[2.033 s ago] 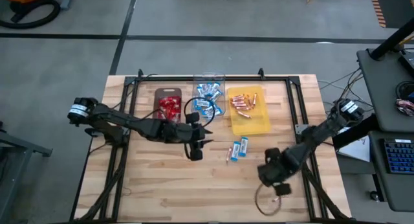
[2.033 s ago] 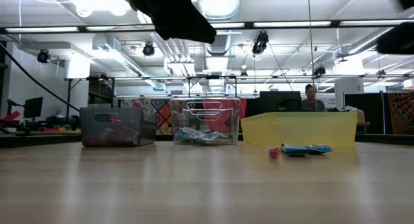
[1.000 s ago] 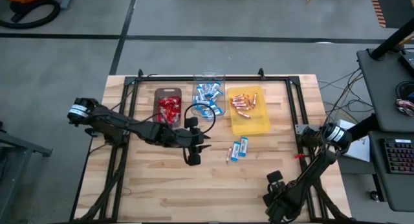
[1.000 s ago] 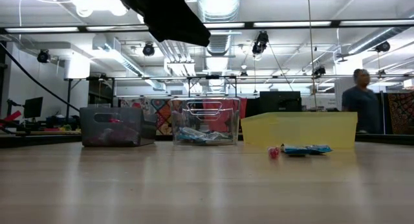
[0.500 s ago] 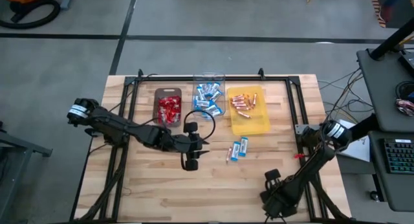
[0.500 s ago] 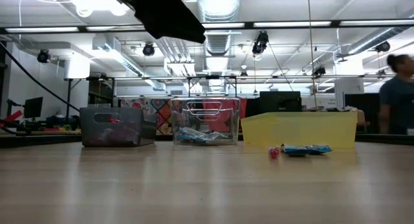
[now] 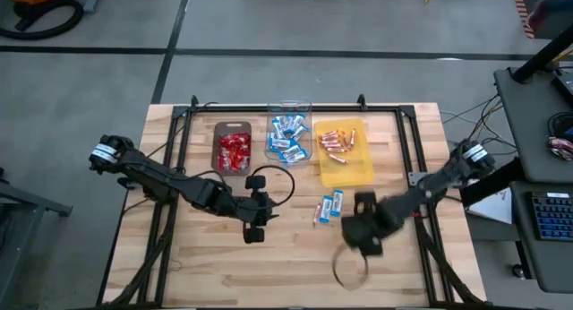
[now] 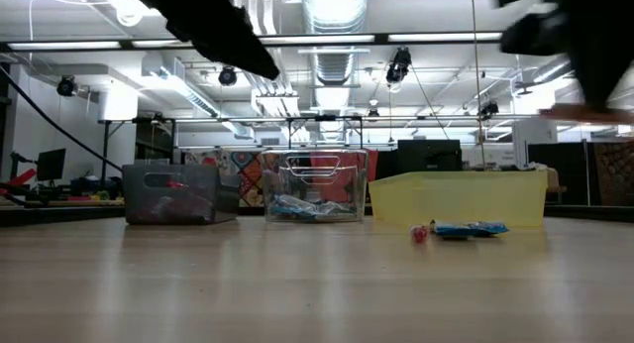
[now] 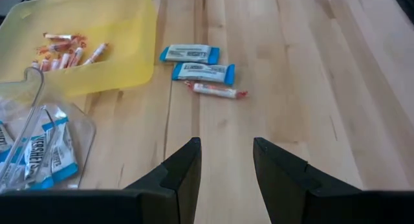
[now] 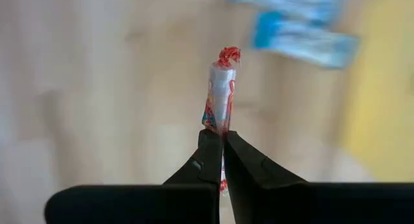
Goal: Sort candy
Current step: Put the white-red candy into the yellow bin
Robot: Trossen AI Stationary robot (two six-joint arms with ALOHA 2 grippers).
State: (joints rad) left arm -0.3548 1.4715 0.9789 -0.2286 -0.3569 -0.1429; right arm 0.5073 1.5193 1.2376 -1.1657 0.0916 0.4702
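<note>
Right claw [image 10: 222,138] clenched on pinkish-copper stick [image 10: 220,88], near side of yellow tray [image 7: 343,155]. Carry level over tray, release among sticks. Left claw [image 9: 225,153] empty, parted. Loose bars [image 7: 332,204] and stick on table [image 7: 224,265] just before tray.

Light wooden-plank table [image 7: 215,256] w/ a black frame round its edges. Along the far side, three trays in a row: dark tray [image 7: 234,131] w/ red packets, clear tray [image 7: 288,109] w/ blue-and-white bars, yellow tray [image 7: 356,171] w/ copper sticks. Just in front of the yellow one, loose on the wood: two blue-and-white bars [image 9: 203,72] & one thin stick [image 9: 216,90]
</note>
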